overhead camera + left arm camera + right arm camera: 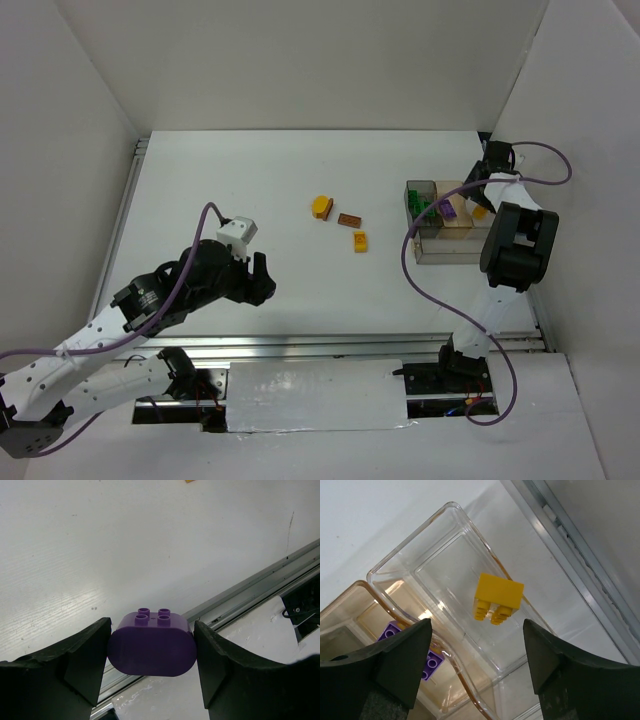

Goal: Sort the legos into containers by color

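Observation:
My left gripper (151,652) is shut on a rounded purple lego (152,647) and holds it above the table near the front rail; in the top view the gripper (258,280) sits at the left-centre. My right gripper (476,650) is open above the clear compartment (440,565), where a yellow lego (498,596) lies. A purple lego (427,660) lies in the tan compartment. The containers (445,222) stand at the right, with green (420,207) and purple (449,210) bricks inside. On the table lie a rounded yellow-orange lego (321,207), a brown one (349,220) and a yellow one (360,241).
A metal rail (260,580) runs along the table's front edge by my left gripper. A rail (580,555) also runs beside the containers. White walls close in the table on three sides. A purple cable (420,270) loops near the right arm.

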You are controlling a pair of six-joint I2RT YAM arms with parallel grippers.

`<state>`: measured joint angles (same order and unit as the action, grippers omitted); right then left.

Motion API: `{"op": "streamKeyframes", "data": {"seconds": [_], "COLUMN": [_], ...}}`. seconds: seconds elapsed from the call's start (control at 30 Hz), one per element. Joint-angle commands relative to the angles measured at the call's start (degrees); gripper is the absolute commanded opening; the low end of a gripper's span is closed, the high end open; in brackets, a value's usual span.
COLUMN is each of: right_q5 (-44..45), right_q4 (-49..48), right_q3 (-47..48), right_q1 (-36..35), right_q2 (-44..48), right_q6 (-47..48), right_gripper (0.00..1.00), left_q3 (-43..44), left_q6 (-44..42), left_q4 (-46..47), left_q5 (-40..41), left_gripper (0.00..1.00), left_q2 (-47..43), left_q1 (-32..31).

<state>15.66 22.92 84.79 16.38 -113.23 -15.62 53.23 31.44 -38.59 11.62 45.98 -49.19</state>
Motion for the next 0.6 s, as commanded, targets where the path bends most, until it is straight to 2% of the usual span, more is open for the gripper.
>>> {"op": "streamKeyframes", "data": {"seconds": [0.0, 0.13, 0.23, 0.33, 0.4, 0.47, 0.53, 0.57], "right_q5": [-0.1, -2.4, -5.1, -7.7, -10.4, -15.3, -21.6, -28.1], "right_q4": [-0.9, -0.5, -0.8, 1.0, 2.3, 2.6, 2.2, 2.0], "right_q3": [0.2, 0.0, -0.3, -0.2, -1.6, -5.2, -8.6, -12.3], "right_q1": [0.3, 0.2, 0.1, 0.1, 0.1, -1.5, -3.9, -5.7], "right_q2": [2.6, 5.9, 12.0, 16.2, 18.7, 23.9, 30.5, 32.8], "right_q6": [-0.8, -2.6, -3.9, -6.5, -9.7, -12.0, -11.5, -11.0], "right_gripper": [0.81, 0.80, 0.79, 0.73, 0.62, 0.53, 0.52, 0.54], "left_q3": [0.2, 0.3, 0.4, 0.2, -0.1, -0.1, 1.0, 1.5], "left_q6": [-1.4, -1.0, -1.1, -1.6, -1.6, -1.7, -1.0, -0.7], "left_q4": [1.7, 1.5, 2.2, 4.2, 6.8, 9.9, 12.2, 14.8], "left_q5": [-0.6, 0.7, -0.3, -3.8, -6.0, -9.7, -13.2, -14.6], "left_gripper": [0.00, 0.00, 0.00, 0.00, 0.00, 0.00, 0.00, 0.00], "left_q2": [-0.1, -0.7, -1.4, -2.0, -2.8, -3.2, -3.2, -3.1], "left_q1": [0.2, 0.3, 1.4, 3.0, 3.7, 3.9, 4.0, 4.0]}}
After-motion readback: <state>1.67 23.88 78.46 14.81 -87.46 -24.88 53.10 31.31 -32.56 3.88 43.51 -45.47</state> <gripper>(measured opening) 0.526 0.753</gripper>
